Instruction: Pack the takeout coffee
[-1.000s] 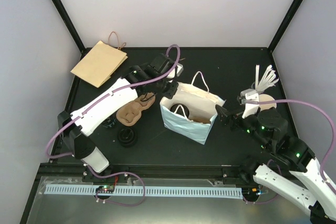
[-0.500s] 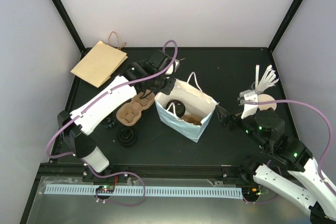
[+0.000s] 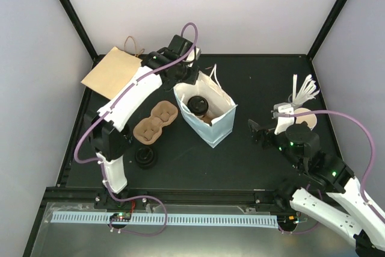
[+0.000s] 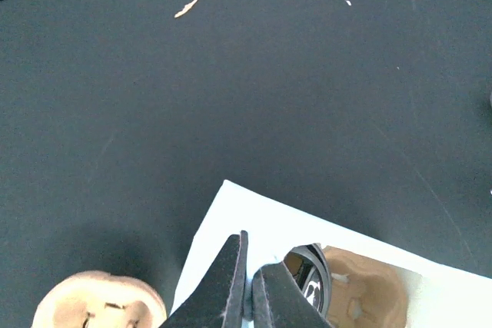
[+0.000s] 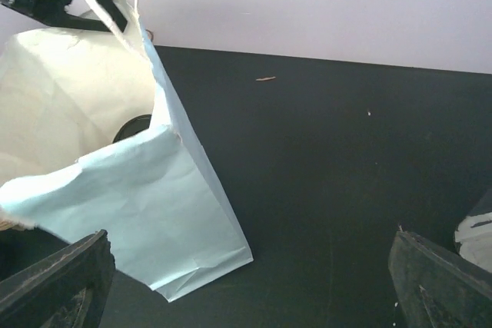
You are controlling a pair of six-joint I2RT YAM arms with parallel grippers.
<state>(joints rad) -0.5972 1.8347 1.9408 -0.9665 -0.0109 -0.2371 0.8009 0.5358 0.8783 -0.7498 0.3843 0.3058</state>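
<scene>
Black table (image 3: 240, 164) bears paper bag (image 3: 220, 126) holding takeout coffee (image 3: 197, 104).

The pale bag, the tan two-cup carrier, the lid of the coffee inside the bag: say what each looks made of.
Pale bag: thin matte paper; creased, ragged rim. Carrier: moulded pulp, likely; dull tan, rounded wells. Coffee lid: probably plastic; black, faint sheen.

Bright, even light; soft shadows
</scene>
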